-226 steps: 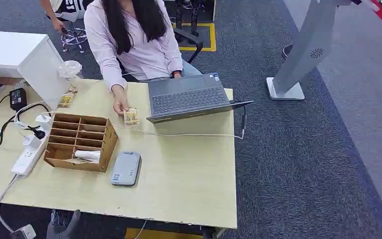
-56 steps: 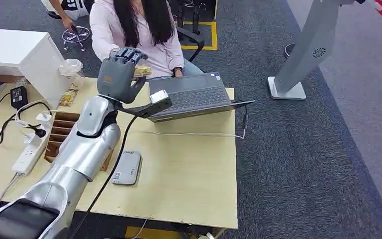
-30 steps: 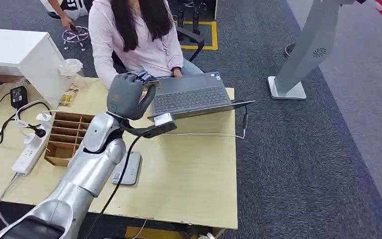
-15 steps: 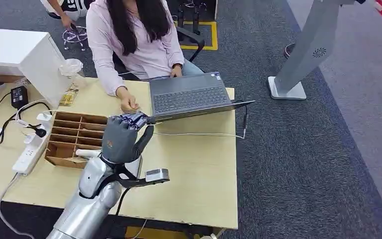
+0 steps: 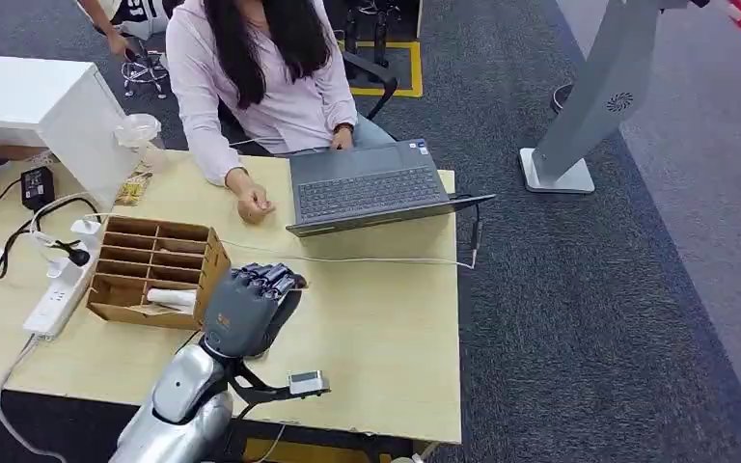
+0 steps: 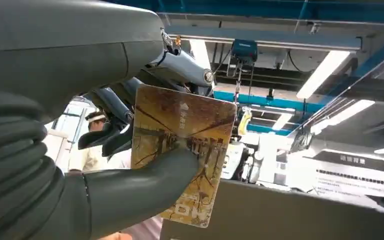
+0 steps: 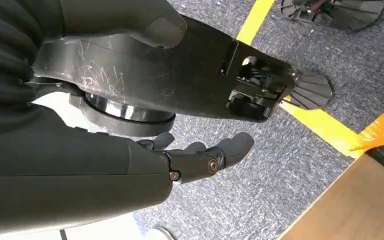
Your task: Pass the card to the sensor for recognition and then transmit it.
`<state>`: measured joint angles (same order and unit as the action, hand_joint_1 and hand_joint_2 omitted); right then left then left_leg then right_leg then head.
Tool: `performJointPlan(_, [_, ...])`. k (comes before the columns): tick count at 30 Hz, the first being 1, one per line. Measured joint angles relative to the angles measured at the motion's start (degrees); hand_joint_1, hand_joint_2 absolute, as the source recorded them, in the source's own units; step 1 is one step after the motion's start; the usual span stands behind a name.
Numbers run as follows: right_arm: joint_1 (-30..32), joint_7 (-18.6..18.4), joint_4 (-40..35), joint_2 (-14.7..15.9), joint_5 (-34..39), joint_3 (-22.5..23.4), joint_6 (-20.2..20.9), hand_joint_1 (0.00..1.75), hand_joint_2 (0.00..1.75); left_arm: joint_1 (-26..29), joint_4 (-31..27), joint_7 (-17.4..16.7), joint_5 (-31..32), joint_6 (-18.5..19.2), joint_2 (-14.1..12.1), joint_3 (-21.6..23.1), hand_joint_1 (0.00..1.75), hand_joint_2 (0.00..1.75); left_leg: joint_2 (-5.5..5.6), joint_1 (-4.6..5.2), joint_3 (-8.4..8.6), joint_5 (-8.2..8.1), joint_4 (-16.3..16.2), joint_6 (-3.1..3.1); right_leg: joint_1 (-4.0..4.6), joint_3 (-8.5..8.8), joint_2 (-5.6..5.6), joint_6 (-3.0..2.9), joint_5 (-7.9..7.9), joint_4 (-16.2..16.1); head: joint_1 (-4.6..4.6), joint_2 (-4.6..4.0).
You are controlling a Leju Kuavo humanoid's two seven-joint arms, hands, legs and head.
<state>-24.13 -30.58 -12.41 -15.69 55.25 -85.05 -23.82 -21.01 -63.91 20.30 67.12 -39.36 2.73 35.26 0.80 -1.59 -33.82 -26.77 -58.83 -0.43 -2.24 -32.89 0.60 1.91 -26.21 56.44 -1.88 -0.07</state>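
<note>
My left hand (image 5: 248, 311) hovers low over the near middle of the table, back of the hand toward me, just right of the wooden organiser. It covers the spot where the grey sensor lay. In the left wrist view the brown and gold card (image 6: 182, 117) is pinched flat between the thick thumb (image 6: 145, 187) and the dark fingers, its far end sticking out. My right hand (image 7: 200, 160) hangs over grey carpet, its fingers loosely apart and holding nothing.
A person sits behind the table with a hand (image 5: 251, 204) resting by the open laptop (image 5: 367, 188). A white cable (image 5: 376, 260) crosses the table. The wooden organiser (image 5: 150, 270) and a power strip (image 5: 53, 304) lie left. A grey stand (image 5: 589, 106) rises at right.
My left hand reached up to the person, took the card, then drew back and down to the near table over the sensor. The person's hand settled on the table.
</note>
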Motion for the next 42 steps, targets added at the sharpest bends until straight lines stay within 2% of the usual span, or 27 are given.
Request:
performJointPlan(5, [0.1,0.3,0.0,0.0,0.6,0.3,-0.2,0.0,1.75,0.0,2.3,-4.0,1.1,2.8,-0.8,0.4,1.75,1.75,0.0,0.0,0.0,0.0,0.0,0.0,0.0,0.0,0.01,0.0,0.0,0.0,0.0,0.0])
performJointPlan(9, [0.1,0.4,0.1,0.0,0.9,0.6,-0.5,0.0,1.75,0.6,3.9,-5.4,1.1,2.2,-1.8,0.4,1.75,1.75,0.0,0.0,0.0,0.0,0.0,0.0,0.0,0.01,0.0,0.0,0.0,0.0,0.0,0.0])
performJointPlan(15, [0.2,-0.3,0.3,0.2,1.2,1.3,-0.8,0.0,1.75,3.3,5.7,-9.1,0.9,1.0,-2.8,-0.3,1.75,1.75,0.04,0.0,-0.03,-0.01,0.0,-0.01,0.0,0.0,-0.06,-0.05,-0.04,0.0,-0.02,0.0])
performJointPlan(24, [0.2,-0.3,0.6,0.3,1.3,1.4,-1.0,0.0,1.75,6.6,9.2,-9.0,1.2,0.9,-3.3,-4.9,1.75,1.75,0.03,0.0,-0.03,-0.01,0.0,-0.02,0.0,0.0,-0.06,-0.05,-0.04,0.0,0.0,0.0])
performJointPlan(34, [0.2,1.0,0.9,0.3,1.1,1.4,-1.8,0.0,1.75,6.9,11.6,-10.1,1.4,1.1,-3.3,-9.5,1.75,1.75,0.04,0.0,-0.03,-0.01,0.0,-0.02,0.0,0.0,-0.06,-0.05,-0.04,0.0,0.0,0.0])
performJointPlan(42, [0.2,1.4,0.9,0.3,0.5,1.4,-1.9,0.0,1.75,6.0,13.0,-10.9,2.6,1.2,-2.8,-10.8,1.75,1.75,0.04,0.0,-0.02,-0.01,0.0,-0.02,0.0,0.0,-0.06,-0.05,-0.04,0.0,0.0,0.0])
